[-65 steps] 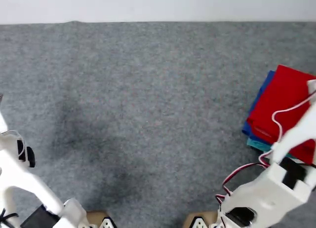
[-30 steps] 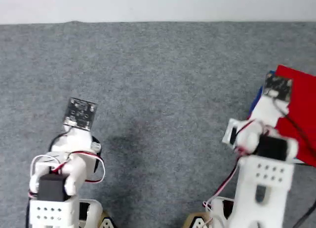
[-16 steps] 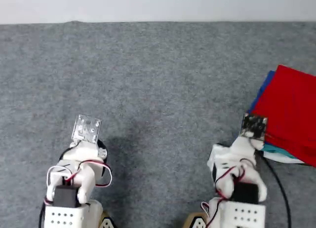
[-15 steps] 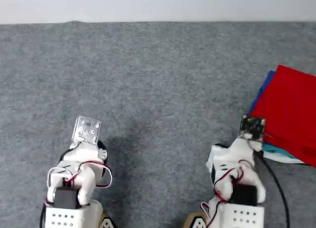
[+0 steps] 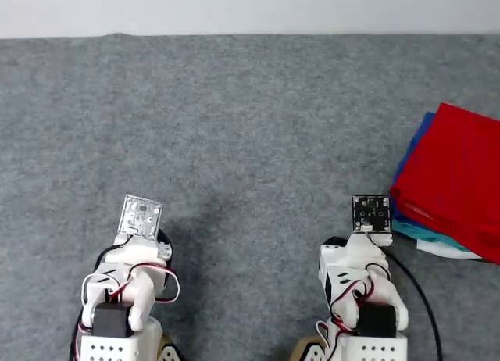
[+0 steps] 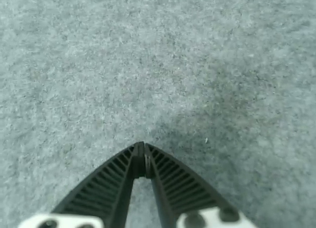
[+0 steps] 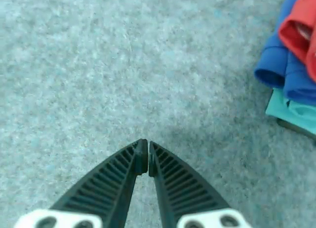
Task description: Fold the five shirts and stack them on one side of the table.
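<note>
While left arm and right arm sit folded at near edge of table | left gripper pressed together, empty | right gripper pressed together, near shirt stack

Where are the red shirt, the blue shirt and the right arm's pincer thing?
red shirt (image 5: 455, 173): high view, middle of its flat top.
blue shirt (image 7: 274, 70): right wrist view, its rounded folded edge.
right gripper (image 7: 146, 159): right wrist view, where its closed fingertips meet.

Plenty of room across the middle and upper left of the table. Only real blocker is the shirt stack at the right edge, near the right arm. The left arm sits lower left.
</note>
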Tool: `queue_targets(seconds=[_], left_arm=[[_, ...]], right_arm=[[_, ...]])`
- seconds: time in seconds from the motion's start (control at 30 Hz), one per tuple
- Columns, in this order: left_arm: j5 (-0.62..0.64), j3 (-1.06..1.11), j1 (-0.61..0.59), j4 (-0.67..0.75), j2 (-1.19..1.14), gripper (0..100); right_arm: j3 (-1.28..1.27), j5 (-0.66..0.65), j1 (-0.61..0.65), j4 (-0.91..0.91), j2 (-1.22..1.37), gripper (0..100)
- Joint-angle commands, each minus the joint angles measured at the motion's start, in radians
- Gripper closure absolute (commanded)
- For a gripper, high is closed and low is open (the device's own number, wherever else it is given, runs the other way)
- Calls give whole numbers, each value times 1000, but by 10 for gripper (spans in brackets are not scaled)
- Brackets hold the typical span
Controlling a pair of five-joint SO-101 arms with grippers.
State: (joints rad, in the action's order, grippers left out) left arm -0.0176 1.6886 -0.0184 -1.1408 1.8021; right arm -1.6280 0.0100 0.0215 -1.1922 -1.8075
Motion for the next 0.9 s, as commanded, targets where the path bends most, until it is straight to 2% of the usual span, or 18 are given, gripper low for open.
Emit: queue_targets(seconds=[0.0,0.3,0.87], left_arm=[[5,-5,-6,-8,2,994],[9,-4,-3,-84,0,994],[8,-4,-3,-86,0,994]], right_arm=[[-46,-15,-13,-4,-5,990],[-55,-11,-35,-117,-5,990],[-55,-15,-31,-114,-4,989]])
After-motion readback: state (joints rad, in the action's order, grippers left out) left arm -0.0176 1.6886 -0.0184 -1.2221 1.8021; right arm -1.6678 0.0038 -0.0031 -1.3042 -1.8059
